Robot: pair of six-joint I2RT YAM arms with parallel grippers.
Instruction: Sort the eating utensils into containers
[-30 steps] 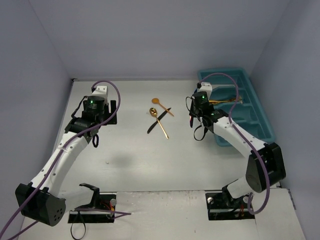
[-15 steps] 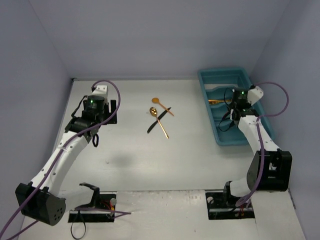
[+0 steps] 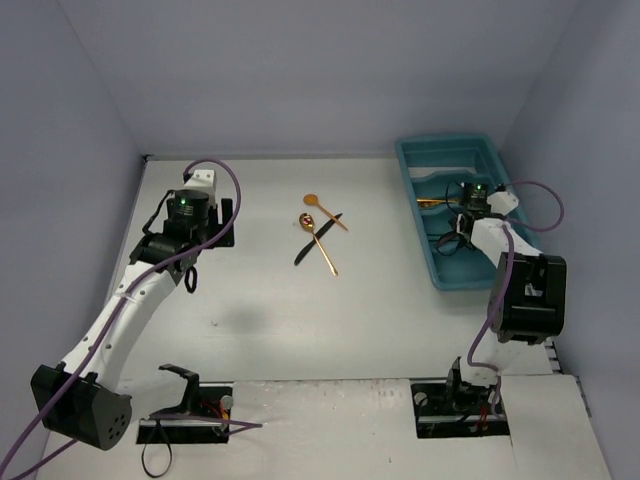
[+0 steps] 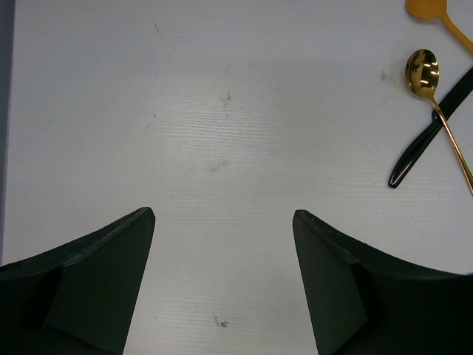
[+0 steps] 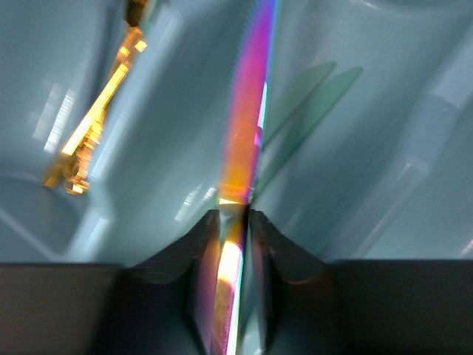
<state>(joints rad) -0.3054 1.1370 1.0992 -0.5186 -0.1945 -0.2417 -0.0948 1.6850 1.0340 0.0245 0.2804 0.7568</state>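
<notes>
Right, on the right side, the right pincer is down inside the teal-blue tray, with its fingers clamped together on a purple-iridescent utensil. That piece stands edge-on between the pads, running up and away from the pincer and flashing pink, orange and violet against the tray's pale wall. The wrist view is too close to say which kind of utensil it is. From above, the right arm folds over the tray's middle stretch with the pincer low among the dividers, and the exact section is hard to call. Two gold pieces already lie crosswise in the tray, towards its far end. In the wrist view the gold pieces sit at upper left, apart from the held utensil.

Now the left side. The left pincer hangs above the bare bench, fingers wide apart, nothing between them. In the middle of the bench lie three pieces. A gold spoon, bowl towards the far wall, crosses a black utensil in an X. A smaller gold spoon lies just beyond them, close by the black one's far tip. All three lie between the two arms, well apart from the tray.
</notes>
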